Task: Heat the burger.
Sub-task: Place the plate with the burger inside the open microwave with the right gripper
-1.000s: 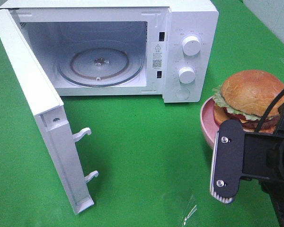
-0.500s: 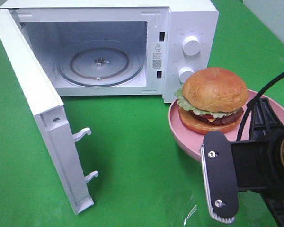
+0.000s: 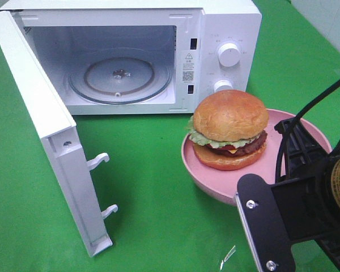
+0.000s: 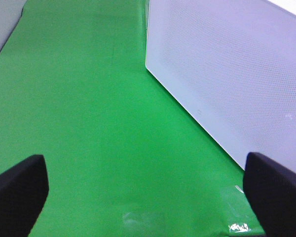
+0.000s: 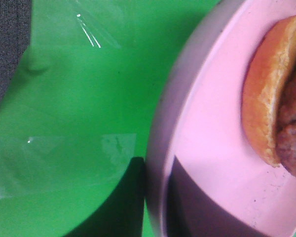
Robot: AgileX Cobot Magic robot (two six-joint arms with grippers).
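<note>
The burger (image 3: pixel 229 129), with a glossy golden bun, lettuce frill and dark patty, sits on a pink plate (image 3: pixel 195 173). My right gripper (image 3: pixel 280 184) is shut on the plate's right rim and holds it just right of the microwave's open cavity, in front of the control panel. The right wrist view shows the plate (image 5: pixel 212 123) and the burger's lower bun and patty (image 5: pixel 271 98) up close. My left gripper (image 4: pixel 148 192) is open and empty over the green cloth beside the microwave door (image 4: pixel 227 74). It is out of the exterior high view.
The white microwave (image 3: pixel 226 28) stands at the back with its door (image 3: pixel 51 130) swung wide open to the left. A glass turntable (image 3: pixel 119 76) lies inside. Two knobs (image 3: pixel 229 54) are on its right panel. Green cloth (image 3: pixel 153 187) covers the table.
My right gripper has carried the plate with the burger leftward, from the far right to just in front of the microwave's control panel. The microwave and its door have not moved.
</note>
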